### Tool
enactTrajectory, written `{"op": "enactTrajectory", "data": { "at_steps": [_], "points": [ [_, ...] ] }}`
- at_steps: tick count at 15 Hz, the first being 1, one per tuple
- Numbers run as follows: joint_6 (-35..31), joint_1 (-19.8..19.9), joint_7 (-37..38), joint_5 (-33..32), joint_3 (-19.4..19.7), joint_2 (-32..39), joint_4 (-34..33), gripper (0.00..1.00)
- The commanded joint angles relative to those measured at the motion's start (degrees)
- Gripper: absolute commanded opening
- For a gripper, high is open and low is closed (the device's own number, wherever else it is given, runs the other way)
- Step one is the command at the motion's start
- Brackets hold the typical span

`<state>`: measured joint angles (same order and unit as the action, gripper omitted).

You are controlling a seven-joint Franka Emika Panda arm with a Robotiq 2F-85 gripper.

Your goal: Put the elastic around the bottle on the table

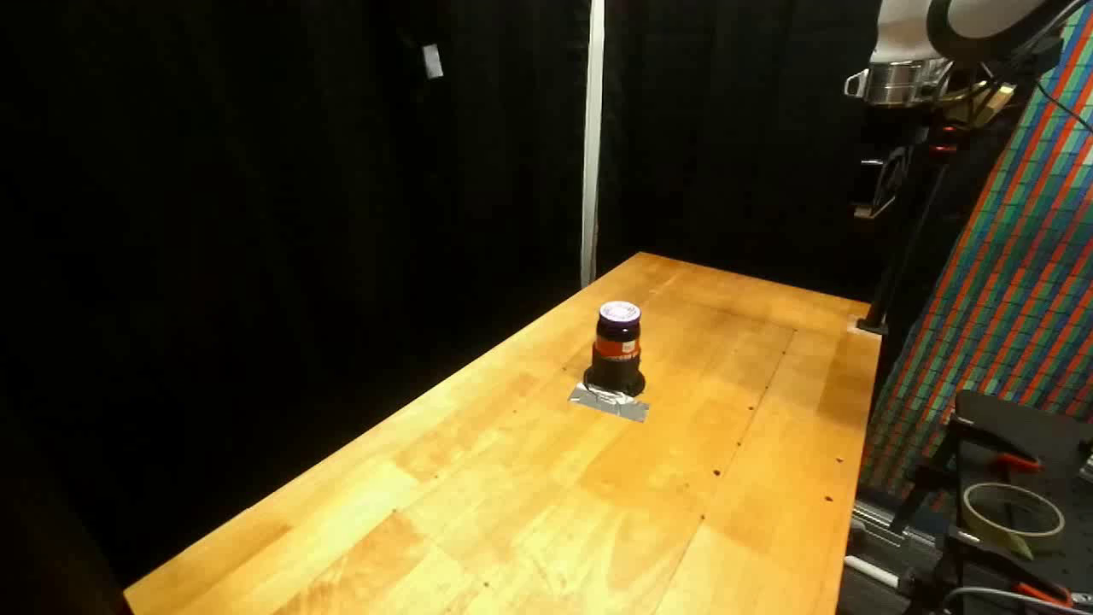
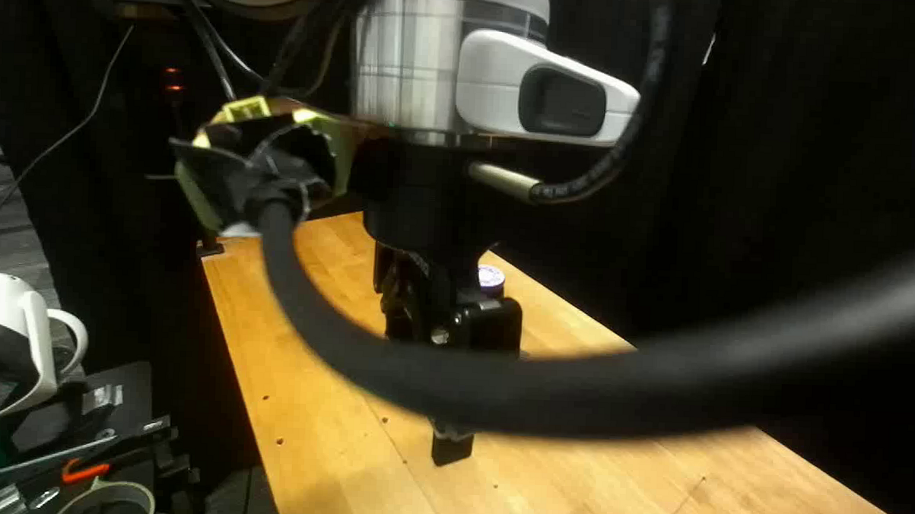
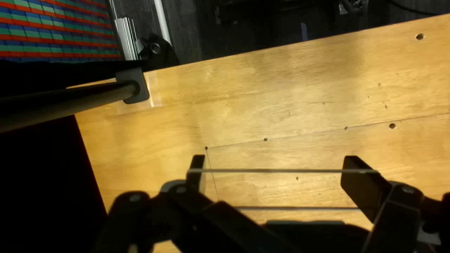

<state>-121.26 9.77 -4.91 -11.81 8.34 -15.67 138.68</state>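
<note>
holding the elastic out wide, my gripper hangs over the table. the wrist view shows me its two black fingers spread far apart. the elastic is pulled straight from one finger to the other, and i see it as two thin gray lines with wood under them.

the bottle stands up straight on the table, well apart from my gripper. it is dark, with an orange-red band around its middle and a pale round top. its bottom part is black and gets wider at the wood. a shiny piece of silver tape lies right up against it.

in an exterior view my gripper hides most of the bottle, and just its top peeks out. a fat black hose bends in front of the gripper there, so i can't see all of it. a black pole stands at a corner of the table, and a black curtain hangs along one long side.
</note>
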Motion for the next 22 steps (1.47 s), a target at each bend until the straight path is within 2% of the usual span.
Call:
{"op": "enactTrajectory", "data": {
  "at_steps": [1,5,9,12,15,22],
  "points": [
    [0.10,-0.16,0.04,-0.03,0.13,-0.01,-0.27,1.00],
    [0.10,-0.15,0.02,-0.03,0.14,-0.13,-0.40,1.00],
    [-1.49,-3.26,-9.02,7.35,0.90,7.33,-6.42,1.00],
    [-0.32,-6.35,-15.65,17.04,-0.44,16.49,-15.30,1.00],
    [2.86,-7.23,-15.77,22.81,-3.36,25.89,-24.82,1.00],
    [5.77,-6.73,-10.73,23.14,-9.59,45.75,-46.49,1.00]
  ]
}}
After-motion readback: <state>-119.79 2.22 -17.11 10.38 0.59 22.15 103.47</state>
